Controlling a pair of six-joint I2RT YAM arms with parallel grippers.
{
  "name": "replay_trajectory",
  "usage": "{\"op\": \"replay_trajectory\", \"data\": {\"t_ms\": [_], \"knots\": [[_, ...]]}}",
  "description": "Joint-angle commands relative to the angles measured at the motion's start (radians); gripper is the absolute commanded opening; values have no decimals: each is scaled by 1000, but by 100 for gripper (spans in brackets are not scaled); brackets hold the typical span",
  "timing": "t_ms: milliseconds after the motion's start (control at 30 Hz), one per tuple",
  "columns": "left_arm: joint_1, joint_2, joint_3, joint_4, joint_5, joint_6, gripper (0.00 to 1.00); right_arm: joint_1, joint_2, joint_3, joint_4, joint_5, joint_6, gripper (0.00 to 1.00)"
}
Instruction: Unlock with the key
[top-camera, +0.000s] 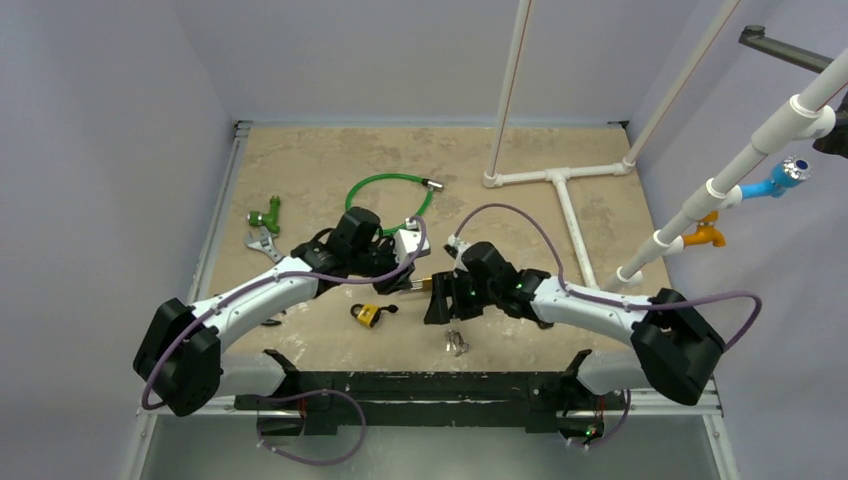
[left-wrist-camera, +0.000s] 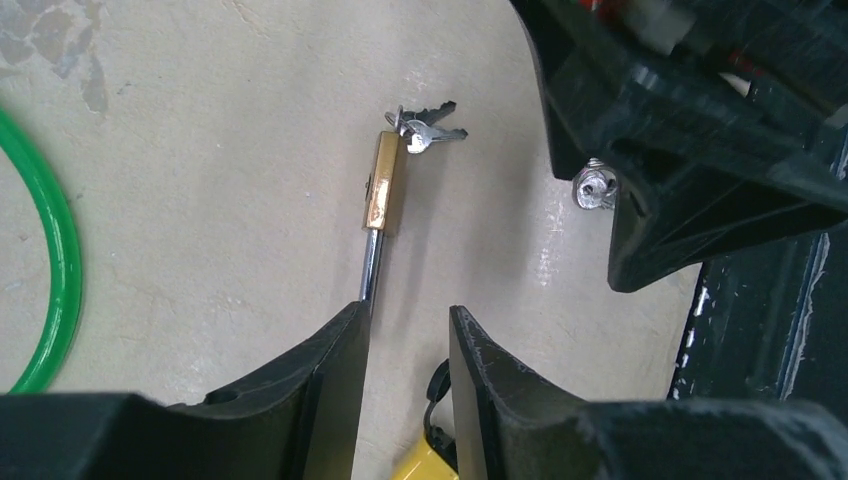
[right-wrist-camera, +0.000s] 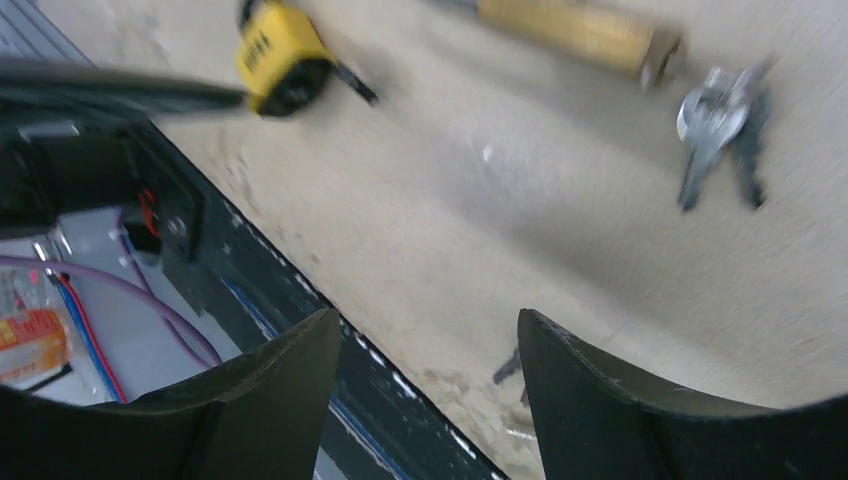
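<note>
1. The beige stone-patterned table top (top-camera: 300, 160) takes up most of the room's floor space, with a white plastic pipe frame (top-camera: 560, 180) standing on its far right part
2. Both arms reach in from the near edge and meet near the middle of the table
3. The left gripper (left-wrist-camera: 408, 318) has its black jaws apart with nothing between them, only the table and part of the small yellow padlock on it showing in the gap
4. The right gripper (right-wrist-camera: 430, 335) hangs above the near part of the table with its jaws wide apart, and it holds nothing; its own camera view is blurred
5. A green cable loop (left-wrist-camera: 65, 250) lies on the table behind the left arm
6. The long brass-bodied padlock (left-wrist-camera: 385, 182) lies flat between the two grippers; its thin steel shackle (left-wrist-camera: 372, 262) runs back to the tip of the left gripper's left finger, on the outside of it and not in the gap
7. A silver adjustable wrench (top-camera: 262, 243) and a small green tool (top-camera: 266, 214) lie at the left side, well apart from the locks
8. A small yellow padlock (top-camera: 367, 315) lies just in front of the left gripper
9. A bunch of silver keys (left-wrist-camera: 425, 130) lies right at the far end of the brass body; I cannot tell whether one sits in the keyhole
10. A second small key bunch (top-camera: 457, 343) lies near the front edge, beneath the right arm
</note>
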Motion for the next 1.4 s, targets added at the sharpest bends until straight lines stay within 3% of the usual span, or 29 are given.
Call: {"op": "replay_trajectory", "data": {"t_ms": [0, 100, 267, 400, 633, 900, 1167, 1367], "knots": [[1, 52, 49, 46, 41, 94, 36, -45, -104, 122, -49, 129, -93, 65], [14, 111, 82, 69, 48, 96, 39, -69, -128, 111, -52, 239, -104, 62], [30, 227, 195, 27, 73, 105, 44, -97, -247, -24, 43, 242, -40, 59], [30, 315, 277, -23, 145, 119, 54, -98, -358, -114, 95, 268, -18, 60], [-2, 404, 355, -210, 264, 257, 55, -105, -466, -170, 99, 318, -7, 60], [-40, 462, 383, -230, 201, 306, 54, -130, -521, -172, 79, 327, -4, 59], [-86, 546, 407, -186, 66, 310, 35, -148, -611, -175, 35, 347, 23, 58], [-88, 550, 385, -171, -4, 344, 12, -155, -611, -180, 17, 347, 26, 57]]}}
